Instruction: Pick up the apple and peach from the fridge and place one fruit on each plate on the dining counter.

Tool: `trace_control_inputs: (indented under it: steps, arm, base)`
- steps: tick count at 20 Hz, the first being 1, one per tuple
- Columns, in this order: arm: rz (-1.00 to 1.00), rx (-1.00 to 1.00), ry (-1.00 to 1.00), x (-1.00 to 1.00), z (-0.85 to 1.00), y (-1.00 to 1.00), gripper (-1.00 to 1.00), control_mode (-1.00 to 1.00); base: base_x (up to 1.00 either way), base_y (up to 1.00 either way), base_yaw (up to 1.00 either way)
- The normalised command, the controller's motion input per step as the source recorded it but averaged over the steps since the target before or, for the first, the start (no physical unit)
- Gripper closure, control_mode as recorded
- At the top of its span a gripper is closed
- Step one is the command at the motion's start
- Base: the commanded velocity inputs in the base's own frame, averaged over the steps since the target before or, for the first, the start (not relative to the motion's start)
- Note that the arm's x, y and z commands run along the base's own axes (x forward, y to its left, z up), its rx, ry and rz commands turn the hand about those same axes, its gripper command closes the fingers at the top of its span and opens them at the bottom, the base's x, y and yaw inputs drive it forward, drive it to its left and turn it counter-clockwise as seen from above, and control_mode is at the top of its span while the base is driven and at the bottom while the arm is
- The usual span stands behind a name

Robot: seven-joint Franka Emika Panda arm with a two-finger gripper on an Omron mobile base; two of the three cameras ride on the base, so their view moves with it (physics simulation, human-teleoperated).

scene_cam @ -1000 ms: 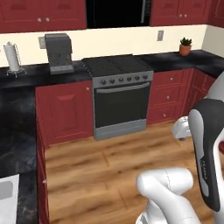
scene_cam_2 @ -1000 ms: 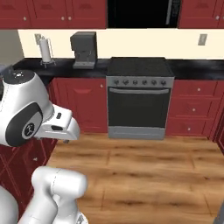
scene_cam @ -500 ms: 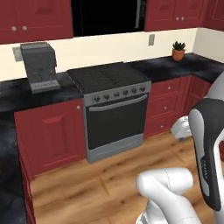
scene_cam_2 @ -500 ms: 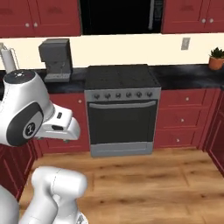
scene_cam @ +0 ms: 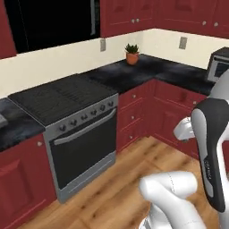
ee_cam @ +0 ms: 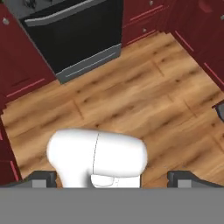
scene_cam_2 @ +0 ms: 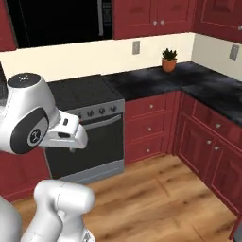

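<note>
The apple, the peach, the fridge, the plates and the dining counter are out of view. My gripper [ee_cam: 114, 178] is open, its two dark fingertips [ee_cam: 41, 177] standing wide apart at the bottom of the hand view with nothing held between them. It points down at the wooden floor [ee_cam: 131, 96] in front of the oven. The arm is folded close above the base.
A grey stove with a black oven door [scene_cam: 76, 134] [scene_cam_2: 94, 137] stands ahead on the left. A black counter [scene_cam: 147, 67] [scene_cam_2: 189, 80] on dark red cabinets wraps the corner to the right, bearing a potted plant [scene_cam: 132, 53] [scene_cam_2: 168, 59]. Open wooden floor [scene_cam_2: 160, 198] lies ahead.
The whole picture has slid left, so the camera has turned right: the coffee machine has left the view and the corner counter with the plant has come in. The arm's pose is unchanged.
</note>
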Motion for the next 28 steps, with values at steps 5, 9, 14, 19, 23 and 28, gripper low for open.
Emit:
trace_control_inputs:
  steps: [5, 9, 14, 19, 23, 28]
  arm:
    - [0.00, 0.00, 0.00, 0.00, 0.00, 0.00, -1.00, 1.00]
    - [0.00, 0.00, 0.00, 0.00, 0.00, 0.00, -1.00, 1.00]
    - [0.00, 0.00, 0.00, 0.00, 0.00, 0.00, -1.00, 1.00]
    - [0.00, 0.00, 0.00, 0.00, 0.00, 0.00, -1.00, 1.00]
    - [0.00, 0.00, 0.00, 0.00, 0.00, 0.00, -1.00, 1.00]
    - [0.00, 0.00, 0.00, 0.00, 0.00, 0.00, -1.00, 1.00]
  base:
    - [0.02, -0.32, -0.89]
    - [0.11, -0.35, -0.87]
    - [0.41, -0.40, -0.75]
    - [0.81, -0.18, -0.53]
    - [0.99, -0.61, -0.39]
    - [0.82, -0.27, -0.48]
